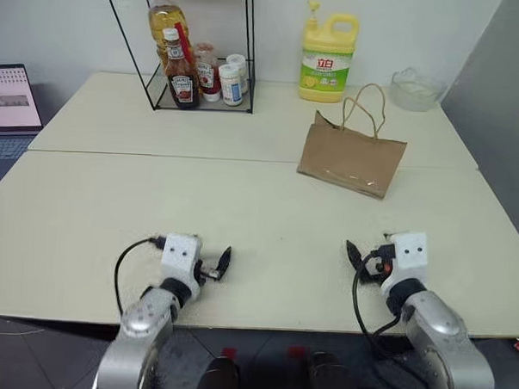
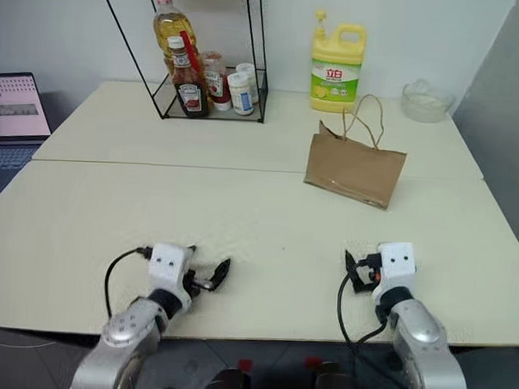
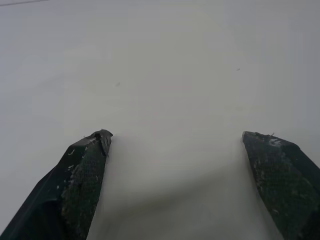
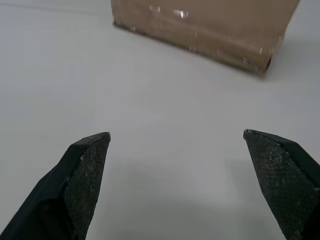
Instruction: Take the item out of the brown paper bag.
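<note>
The brown paper bag [image 1: 351, 158] stands upright in the upper right of the head view, on the far half of the pale table [image 1: 112, 205], its cord handles looped up above the mouth; standing like that, its opening faces up, so anything inside would have to be reached from above. The item named in the task cannot be seen, and is presumably hidden inside the bag. Both arms sit low at the bottom of the frame, near the table's front edge: the left gripper [image 1: 215, 267] at lower left and the right gripper [image 1: 364, 258] at lower right, each with its fingers spread wide and holding nothing. In the right wrist view the bag's base lies ahead of the spread fingers, well apart from them. Bare tabletop lies between the right gripper and the bag, so that approach looks open. A yellow detergent jug [image 1: 328, 55] and a glass bowl [image 1: 417, 88] stand behind the bag, a wire rack [image 1: 199, 67] of bottles at upper left, all well clear.
</note>
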Available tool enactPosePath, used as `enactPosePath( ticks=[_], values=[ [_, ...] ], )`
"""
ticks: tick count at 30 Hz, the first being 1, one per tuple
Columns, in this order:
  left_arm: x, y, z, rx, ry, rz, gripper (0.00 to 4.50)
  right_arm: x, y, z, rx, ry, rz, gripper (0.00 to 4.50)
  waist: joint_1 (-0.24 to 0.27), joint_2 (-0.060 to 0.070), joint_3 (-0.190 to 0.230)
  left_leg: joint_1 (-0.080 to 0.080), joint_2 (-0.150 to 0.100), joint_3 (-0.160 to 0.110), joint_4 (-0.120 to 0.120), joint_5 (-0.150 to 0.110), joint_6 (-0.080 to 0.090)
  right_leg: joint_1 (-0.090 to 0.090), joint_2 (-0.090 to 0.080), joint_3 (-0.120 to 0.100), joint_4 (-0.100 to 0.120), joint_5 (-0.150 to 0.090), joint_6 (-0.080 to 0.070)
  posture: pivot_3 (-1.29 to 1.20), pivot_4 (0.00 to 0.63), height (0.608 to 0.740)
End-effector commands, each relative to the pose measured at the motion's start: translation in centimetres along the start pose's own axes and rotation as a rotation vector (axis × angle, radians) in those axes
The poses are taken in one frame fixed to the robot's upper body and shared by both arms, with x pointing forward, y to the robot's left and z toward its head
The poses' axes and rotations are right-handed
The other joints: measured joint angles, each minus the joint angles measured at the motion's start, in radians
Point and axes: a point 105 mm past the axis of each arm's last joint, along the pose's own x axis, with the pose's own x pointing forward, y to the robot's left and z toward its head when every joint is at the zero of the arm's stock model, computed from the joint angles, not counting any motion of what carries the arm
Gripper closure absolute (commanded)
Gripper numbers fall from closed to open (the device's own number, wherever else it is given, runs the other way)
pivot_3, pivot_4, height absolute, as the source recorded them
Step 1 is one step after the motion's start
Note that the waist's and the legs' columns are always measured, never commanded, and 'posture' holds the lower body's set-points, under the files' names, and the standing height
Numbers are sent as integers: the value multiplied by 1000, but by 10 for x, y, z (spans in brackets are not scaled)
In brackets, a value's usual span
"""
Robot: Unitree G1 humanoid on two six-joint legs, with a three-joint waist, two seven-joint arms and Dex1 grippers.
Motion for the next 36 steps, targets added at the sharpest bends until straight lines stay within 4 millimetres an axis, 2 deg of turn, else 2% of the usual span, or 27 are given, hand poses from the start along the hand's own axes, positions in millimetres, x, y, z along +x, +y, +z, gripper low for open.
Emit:
enactPosePath(
  ticks=[1,3,6,9,15,20,26,32,36],
  values=[
    [12,-5,44,49,-72,-197,35,9,-16,32,-50,-82,45,0,0,-1,1,0,0,0,0,0,0,0,0,0,0,0,0,0,150,740],
    [18,-7,63,82,-85,-299,35,18,-26,49,-63,-117,58,0,0,0,1,-1,0,0,0,0,0,-1,0,-1,1,0,0,0,150,740],
    [27,-6,108,132,-138,-437,35,35,-40,86,-100,-188,96,0,-3,0,4,-2,0,-1,0,0,0,-2,0,-2,2,0,0,0,150,740],
    [28,-7,141,126,-178,-549,35,51,-45,108,-106,-218,138,0,-4,0,5,-2,0,-1,0,0,0,-2,0,-2,2,0,0,0,150,740],
    [22,-13,179,179,-203,-705,35,86,-50,141,-104,-248,205,0,-6,2,9,-4,0,-1,0,0,0,-3,0,-2,2,0,-1,0,150,740],
    [26,-9,186,198,-216,-693,35,116,-51,158,-121,-250,222,0,-11,4,11,-3,0,-1,0,0,0,-4,0,-2,2,0,-1,0,150,740],
    [25,-11,184,193,-219,-689,35,146,-38,164,-91,-211,260,0,-25,4,13,-4,0,-1,1,2,-3,-4,0,-2,3,1,-1,0,150,740],
    [24,-9,185,187,-226,-667,35,164,-19,173,-38,-195,312,0,-35,5,14,-4,0,-1,1,2,-4,-4,-1,-2,3,1,-1,0,150,740],
    [22,-8,185,181,-233,-657,35,171,-15,173,-4,-164,319,0,-36,5,14,-4,0,-1,1,2,-4,-4,-1,-2,5,1,-1,0,150,740]
  ],
)
